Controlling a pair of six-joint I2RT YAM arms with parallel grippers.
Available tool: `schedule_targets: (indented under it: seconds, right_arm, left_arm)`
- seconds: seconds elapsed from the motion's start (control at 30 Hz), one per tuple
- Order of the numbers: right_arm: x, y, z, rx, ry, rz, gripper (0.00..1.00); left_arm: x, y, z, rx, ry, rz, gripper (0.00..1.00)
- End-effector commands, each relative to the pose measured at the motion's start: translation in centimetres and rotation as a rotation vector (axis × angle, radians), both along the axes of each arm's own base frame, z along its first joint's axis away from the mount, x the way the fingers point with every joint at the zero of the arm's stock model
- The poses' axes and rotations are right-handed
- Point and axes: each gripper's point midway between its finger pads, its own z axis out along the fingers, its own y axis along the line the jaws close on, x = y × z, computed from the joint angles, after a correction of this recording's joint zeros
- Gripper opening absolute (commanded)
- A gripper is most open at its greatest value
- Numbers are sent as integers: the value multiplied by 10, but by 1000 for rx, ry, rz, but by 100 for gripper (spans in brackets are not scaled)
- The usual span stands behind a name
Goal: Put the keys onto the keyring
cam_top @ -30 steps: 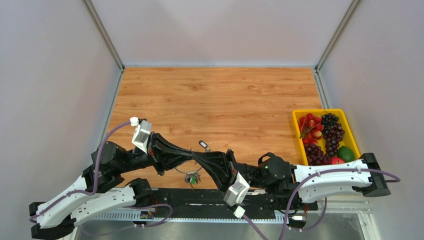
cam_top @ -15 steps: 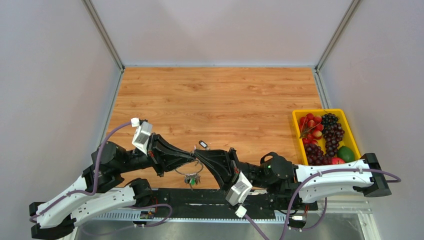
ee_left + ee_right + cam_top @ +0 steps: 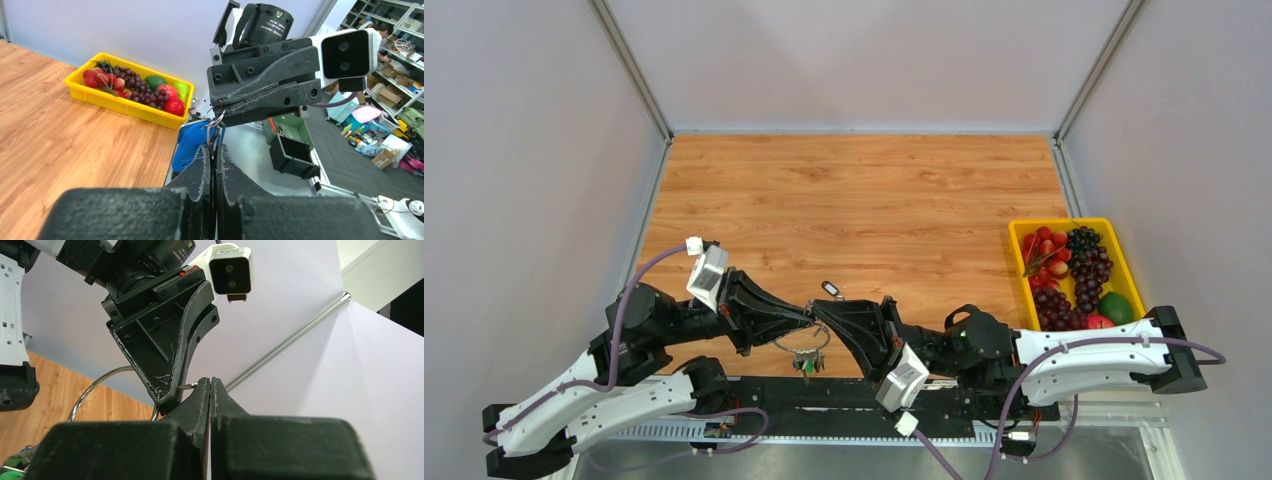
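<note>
Top external view puts the keyring (image 3: 801, 349) low and centre in the frame, held in the air above the near edge of the wooden tabletop (image 3: 864, 200). A small cluster of keys (image 3: 805, 362) dangles from its lowest part. The left hand (image 3: 807, 311) and right hand (image 3: 817, 306) meet tip to tip at the ring's upper side. In the left wrist view the left fingers (image 3: 200, 170) are pressed together on the wire, with a blue key tag (image 3: 187, 145) just above their tips. In the right wrist view the right fingers (image 3: 200, 400) pinch the same wire closed. One more key (image 3: 830, 290) lies alone on the tabletop just above the hands. A yellow tray (image 3: 1074, 222) of fruit sits at the right edge.
</note>
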Motion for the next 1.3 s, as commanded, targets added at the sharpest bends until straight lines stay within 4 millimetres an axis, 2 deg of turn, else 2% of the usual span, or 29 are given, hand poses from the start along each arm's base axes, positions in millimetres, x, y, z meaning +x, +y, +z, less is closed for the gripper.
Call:
schedule_targets:
  seconds: [0.0, 0.13, 0.27, 0.33, 0.4, 0.57, 0.7, 0.8, 0.9, 1.0, 1.27]
  right_arm:
    - [1, -8, 18, 45, 45, 4, 0]
    - [7, -10, 14, 46, 88, -20, 0]
    - [34, -15, 13, 58, 190, -150, 6]
    - [41, -15, 8, 47, 222, -171, 15]
    - [41, -16, 5, 45, 239, -165, 20]
    - [47, -23, 2, 56, 279, -189, 38]
    - [51, -30, -1, 50, 303, -210, 44]
    - [53, -32, -13, 1, 323, -228, 48]
    - [45, -29, -28, -87, 333, -189, 50]
    - [25, -29, -40, -158, 330, -69, 54]
    - [-9, -45, -40, -284, 430, 113, 59]
  left_arm:
    - [-10, 7, 30, -85, -65, -35, 0]
    - [-13, 6, 32, -94, -74, -57, 0]
    - [-20, 4, 34, -110, -78, -97, 0]
    - [-23, 5, 37, -132, -87, -113, 0]
    - [-25, 5, 38, -141, -91, -125, 0]
    - [-29, 4, 38, -153, -91, -150, 0]
    - [-32, 5, 39, -160, -98, -164, 0]
    - [-34, 5, 39, -166, -99, -176, 0]
    - [-36, 8, 43, -191, -108, -184, 0]
    - [-39, 11, 45, -204, -117, -187, 0]
    - [-46, 15, 49, -227, -136, -224, 0]
